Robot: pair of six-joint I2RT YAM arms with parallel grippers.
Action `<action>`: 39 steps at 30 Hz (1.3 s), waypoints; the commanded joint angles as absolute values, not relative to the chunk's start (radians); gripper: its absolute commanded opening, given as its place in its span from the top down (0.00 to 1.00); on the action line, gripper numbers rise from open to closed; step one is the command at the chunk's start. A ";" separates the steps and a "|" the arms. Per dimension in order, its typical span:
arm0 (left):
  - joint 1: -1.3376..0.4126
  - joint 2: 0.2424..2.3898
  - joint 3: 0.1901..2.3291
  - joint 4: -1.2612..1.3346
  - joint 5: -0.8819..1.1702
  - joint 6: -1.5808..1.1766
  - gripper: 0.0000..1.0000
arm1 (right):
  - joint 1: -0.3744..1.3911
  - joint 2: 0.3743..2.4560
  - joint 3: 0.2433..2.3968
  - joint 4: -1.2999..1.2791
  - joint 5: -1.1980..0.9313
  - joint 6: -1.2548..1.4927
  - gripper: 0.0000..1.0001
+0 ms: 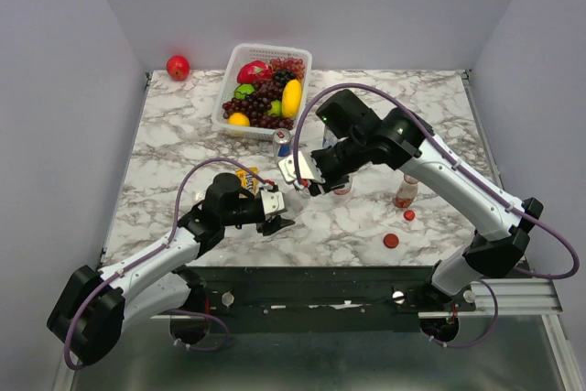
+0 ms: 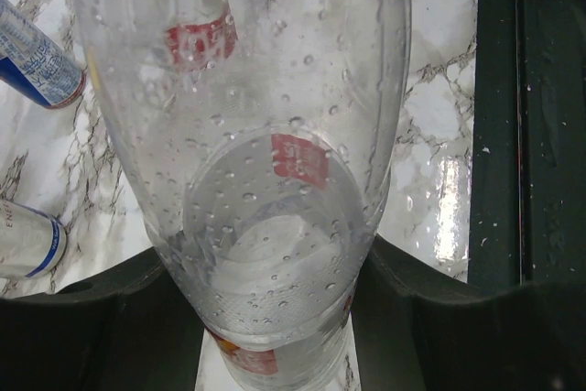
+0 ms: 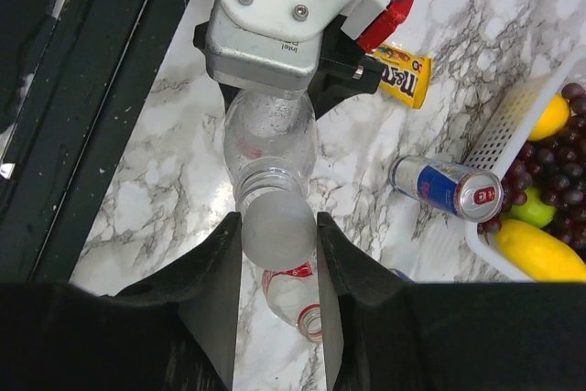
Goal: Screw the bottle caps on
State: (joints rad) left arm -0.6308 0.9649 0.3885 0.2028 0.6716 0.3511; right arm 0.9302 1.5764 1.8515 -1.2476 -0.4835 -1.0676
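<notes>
My left gripper (image 1: 275,210) is shut on the body of the taller colourless bottle (image 2: 256,135), which is tilted toward the right arm. My right gripper (image 3: 277,235) is shut on the whitish-clear cap (image 3: 277,229), which sits at the mouth of that bottle, with the threaded neck (image 3: 265,180) showing just beyond it. One short red-labelled bottle (image 1: 406,191) stands uncapped to the right. Another short bottle (image 3: 295,295) is on the table under my right gripper (image 1: 304,179). Two red caps (image 1: 408,215) (image 1: 391,241) lie on the table at the front right.
A white basket (image 1: 229,89) of fruit stands at the back, with a red apple (image 1: 178,67) to its left. A silver-blue soda can (image 3: 449,187) stands near the basket and a yellow candy packet (image 3: 403,75) lies by the left gripper. The table's dark front rail (image 2: 540,135) is close.
</notes>
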 commanded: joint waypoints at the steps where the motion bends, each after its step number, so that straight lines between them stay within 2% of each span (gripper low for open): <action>1: -0.638 0.942 0.413 0.267 0.647 0.333 1.00 | 0.939 1.597 1.882 -1.285 -0.518 -1.100 0.69; 19: -0.635 0.939 0.428 0.313 0.589 0.304 1.00 | 0.940 1.623 1.873 -1.330 -0.531 -1.134 0.69; 23: -0.626 0.913 0.397 0.416 0.509 0.197 1.00 | 0.925 1.602 1.825 -1.237 -0.526 -1.013 0.68; 28: -0.626 0.864 0.335 0.500 0.436 0.158 1.00 | 0.871 1.647 1.868 -1.230 -0.554 -0.868 0.68; 35: -0.627 0.861 0.362 0.491 0.385 0.184 1.00 | 0.867 1.765 1.991 -1.242 -0.522 -0.677 0.69; 39: -0.629 0.864 0.391 0.485 0.250 0.184 1.00 | 0.865 1.914 2.170 -1.336 -0.463 -0.408 0.73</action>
